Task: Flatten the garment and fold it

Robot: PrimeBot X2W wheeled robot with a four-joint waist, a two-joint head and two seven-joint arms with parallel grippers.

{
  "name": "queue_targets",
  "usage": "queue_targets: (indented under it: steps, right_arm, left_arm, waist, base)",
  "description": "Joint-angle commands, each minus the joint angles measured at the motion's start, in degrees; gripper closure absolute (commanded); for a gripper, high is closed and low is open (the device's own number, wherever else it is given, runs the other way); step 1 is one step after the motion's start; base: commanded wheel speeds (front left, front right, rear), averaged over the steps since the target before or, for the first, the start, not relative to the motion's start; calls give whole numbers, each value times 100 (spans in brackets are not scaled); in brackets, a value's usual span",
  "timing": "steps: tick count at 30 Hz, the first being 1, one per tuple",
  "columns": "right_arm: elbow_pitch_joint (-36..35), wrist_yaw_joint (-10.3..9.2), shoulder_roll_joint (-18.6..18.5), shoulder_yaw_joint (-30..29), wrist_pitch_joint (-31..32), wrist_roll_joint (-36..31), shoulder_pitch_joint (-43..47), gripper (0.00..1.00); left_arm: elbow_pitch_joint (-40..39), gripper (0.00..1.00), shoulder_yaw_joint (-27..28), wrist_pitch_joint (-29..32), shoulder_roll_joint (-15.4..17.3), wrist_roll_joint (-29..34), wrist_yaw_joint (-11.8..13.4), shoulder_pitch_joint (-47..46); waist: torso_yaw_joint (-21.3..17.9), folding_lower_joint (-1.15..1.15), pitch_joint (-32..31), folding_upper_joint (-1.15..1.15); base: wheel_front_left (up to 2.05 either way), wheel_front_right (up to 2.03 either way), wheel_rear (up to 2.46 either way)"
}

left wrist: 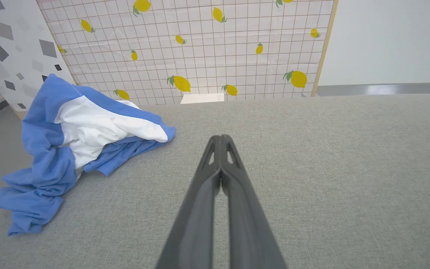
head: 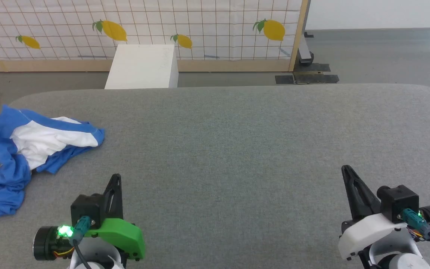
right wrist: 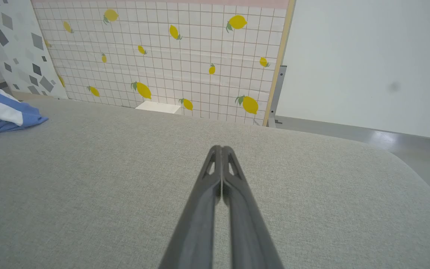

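The left gripper, two long dark fingers on a green mount, is hovering low at the near side with its fingers pressed together on nothing; in the left wrist view the tips are meeting in a single point. The right gripper, on a white mount, is doing the same on the other side, fingers pressed tight and empty. Both are hanging over bare cloth of the wide grey fabric-covered counter, well apart from each other.

Further out to the left, the garment, a soft white T-shirt with royal-blue sleeves and sides, is lying in a crumpled heap by the counter's left edge (some blue cloth seems to be drooping over it). It is nearer the left gripper, yet touching neither.

Beyond the counter a plain white box is standing on the grey floor before a white tiled panel printed with yellow lemons.

By my reading the task is only beginning: nothing is flattened, no fold is made, and the shirt is waiting to be gripped, spread and folded.
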Motion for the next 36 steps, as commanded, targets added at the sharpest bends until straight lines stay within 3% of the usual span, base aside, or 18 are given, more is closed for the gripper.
queue_targets:
  steps: [1,35,36]
  right_arm:
    - [10,-10,7,10,16,-27,-95,100]
    - [10,-10,7,10,16,-27,-95,100]
    - [0,1,-1,-1,-1,2,1,0]
  left_arm:
    - [19,100,24,7,-30,59,-6,-88]
    - [19,100,24,7,-30,59,-6,-88]
    - [-1,0,-3,-1,1,-4,0,2]
  waist:
    - [0,0,0,0]
    - [0,0,0,0]
    - [0,0,0,0]
  base:
    - [0,0,0]
    - [0,0,0]
    - [0,0,0]
